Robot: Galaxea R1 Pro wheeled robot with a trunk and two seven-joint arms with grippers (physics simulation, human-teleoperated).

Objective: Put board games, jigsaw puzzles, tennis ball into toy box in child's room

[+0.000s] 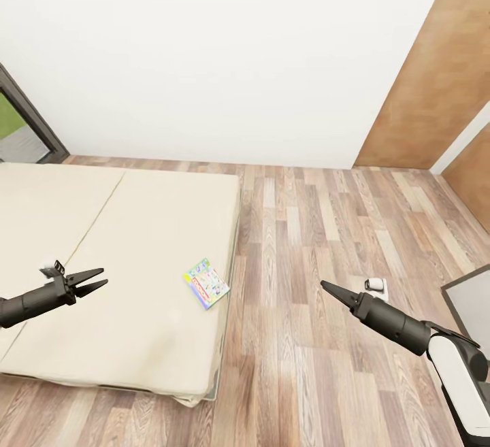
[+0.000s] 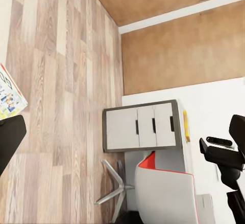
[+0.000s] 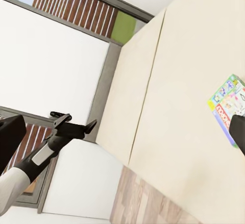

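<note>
- Left gripper (image 1: 97, 281) hovers over the bed (image 1: 102, 229), fingers slightly spread, holding nothing; looks staged for a pickup.
- Board game (image 1: 206, 283) lies flat near the bed's right edge, between both arms, untouched.
- Right gripper (image 1: 327, 288) hangs over the floor (image 1: 306, 229), fingers spread wide, pointing toward the game.
- Wood plank floor, white wall (image 1: 218, 59), brown door (image 1: 435, 86) at right.

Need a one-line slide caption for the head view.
Both hands hover empty, one board game lying near the bed's edge.
</note>
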